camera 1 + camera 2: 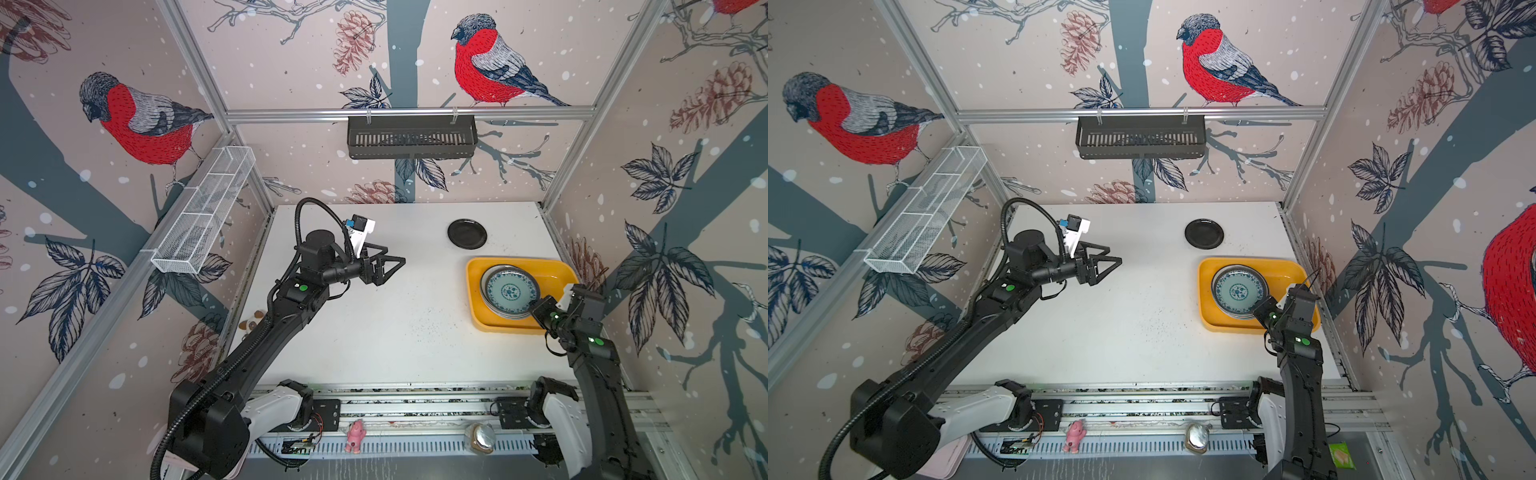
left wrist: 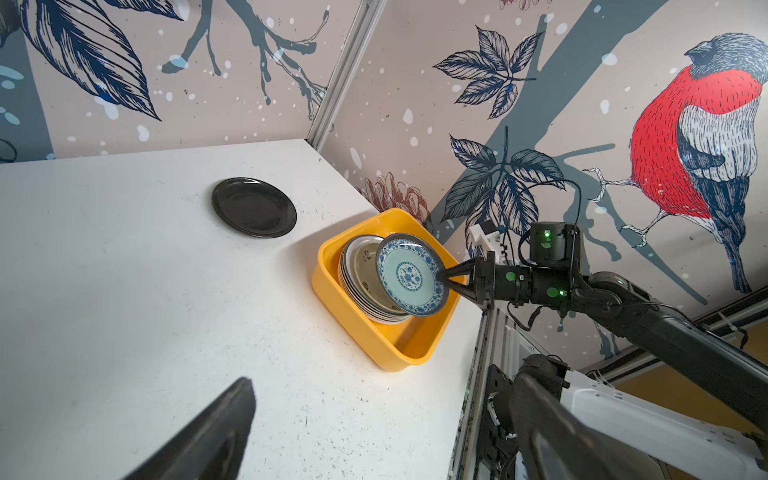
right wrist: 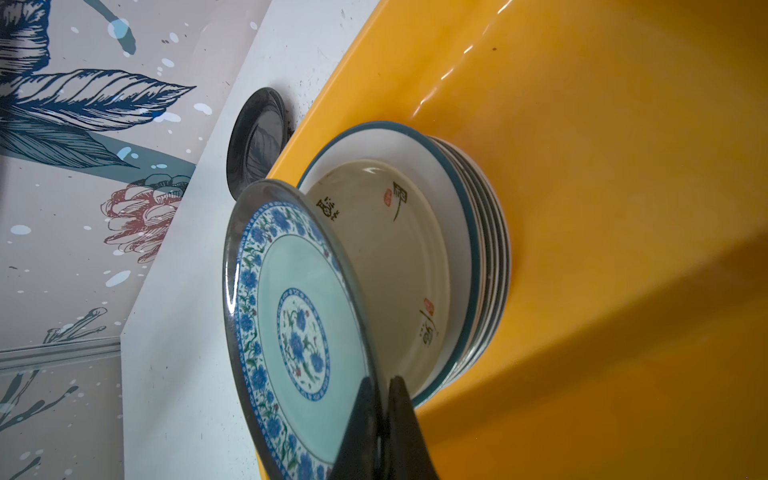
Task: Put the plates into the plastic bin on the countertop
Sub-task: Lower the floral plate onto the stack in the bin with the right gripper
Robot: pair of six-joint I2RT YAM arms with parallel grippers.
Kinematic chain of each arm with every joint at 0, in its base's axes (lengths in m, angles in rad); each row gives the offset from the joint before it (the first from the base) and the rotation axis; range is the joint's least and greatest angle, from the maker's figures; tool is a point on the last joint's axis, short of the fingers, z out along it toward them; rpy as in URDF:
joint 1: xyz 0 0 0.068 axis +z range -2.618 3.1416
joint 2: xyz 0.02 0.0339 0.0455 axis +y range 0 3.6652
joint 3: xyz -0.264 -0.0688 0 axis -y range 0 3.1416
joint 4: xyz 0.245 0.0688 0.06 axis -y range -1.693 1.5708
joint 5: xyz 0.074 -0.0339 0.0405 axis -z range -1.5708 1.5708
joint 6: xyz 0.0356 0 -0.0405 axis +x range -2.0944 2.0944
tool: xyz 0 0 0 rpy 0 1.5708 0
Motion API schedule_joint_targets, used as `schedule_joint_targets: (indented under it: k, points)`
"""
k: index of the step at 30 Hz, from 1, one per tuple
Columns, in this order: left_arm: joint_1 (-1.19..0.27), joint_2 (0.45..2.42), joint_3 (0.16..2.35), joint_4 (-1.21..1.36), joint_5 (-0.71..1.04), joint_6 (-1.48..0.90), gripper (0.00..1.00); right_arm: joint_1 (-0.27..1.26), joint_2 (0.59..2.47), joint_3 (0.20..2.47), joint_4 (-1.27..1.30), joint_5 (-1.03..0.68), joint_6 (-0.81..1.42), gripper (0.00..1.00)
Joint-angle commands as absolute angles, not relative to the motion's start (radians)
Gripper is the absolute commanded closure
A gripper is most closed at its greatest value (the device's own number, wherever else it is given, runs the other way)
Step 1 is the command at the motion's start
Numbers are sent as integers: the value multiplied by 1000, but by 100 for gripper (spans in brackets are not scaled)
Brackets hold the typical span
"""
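Right side: my right gripper (image 2: pixel 441 277) is clamped on the near rim of a blue-flowered plate (image 2: pixel 409 279). Its two fingers (image 3: pixel 359 428) pinch the rim from either side, as the right wrist view shows. The plate hangs tilted over the plastic bin (image 2: pixel 347 320), rising toward my gripper, patterned face turned upward. Inside the bin, just under the held plate, sits a stack of plates (image 3: pixel 492 266). The topmost is cream in the middle with brush lettering, white toward a teal edge. Whether the held plate's far rim touches the stack I cannot tell. The stack stands in the part of the bin away from my right wrist.

Beyond the bin, past the tips of my right gripper, a black plate (image 1: pixel 467 234) lies flat on the bench (image 1: pixel 395 332) — near the bin wall but not touching it.

Left side: my left gripper (image 1: pixel 395 257) hangs above the bench, well apart from the bin, its jaws spread wide with nothing between them. Its tips point across the bench toward the side where the bin sits. In both top views the black plate lies ahead of these tips and off to one side, out of their reach.
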State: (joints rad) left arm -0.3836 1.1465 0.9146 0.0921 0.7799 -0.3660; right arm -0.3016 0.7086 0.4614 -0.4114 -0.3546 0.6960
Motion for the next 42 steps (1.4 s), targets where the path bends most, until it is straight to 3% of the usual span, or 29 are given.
schedule_joint_targets:
  k: [1,30,42]
  points:
    - [-385,1141,914,112,772,-346,4,-302,728,463,-353,-381,679,97]
    - [-386,1152,917,87,729,-334,4,-302,946,478,-231,-313,658,97]
    - [-385,1161,920,82,729,-334,4,-297,967,492,-251,-301,643,80]
